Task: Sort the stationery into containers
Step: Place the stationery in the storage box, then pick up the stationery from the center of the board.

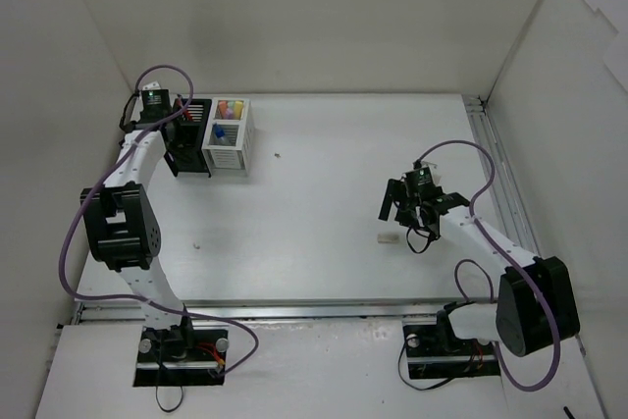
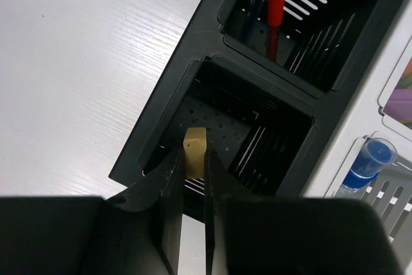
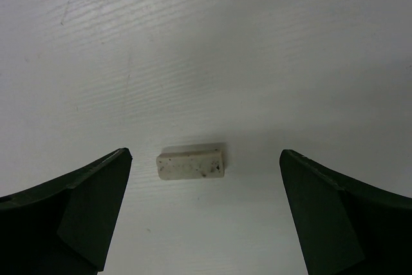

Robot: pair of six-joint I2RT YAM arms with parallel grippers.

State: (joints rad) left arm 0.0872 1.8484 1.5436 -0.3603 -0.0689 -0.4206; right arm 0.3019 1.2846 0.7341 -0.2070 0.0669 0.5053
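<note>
My left gripper [image 2: 194, 159] is shut on a beige eraser [image 2: 195, 151] and holds it over the near compartment of the black organizer [image 2: 161, 117]. The far compartment holds a red pen [image 2: 276, 1]. In the top view the left gripper [image 1: 183, 128] sits above the black organizer [image 1: 188, 154], joined to the white organizer [image 1: 228, 157] with highlighters and a blue-capped marker [image 2: 370, 161]. My right gripper [image 3: 206, 159] is open above the table, its jaws wide on both sides of a second beige eraser [image 3: 191, 161], not touching it. That eraser also shows in the top view [image 1: 387, 237] beside the right gripper [image 1: 412, 215].
A white wall runs along the back and both sides. A metal rail [image 1: 496, 179] lies along the table's right edge. Small dark specks [image 1: 277, 155] dot the white table.
</note>
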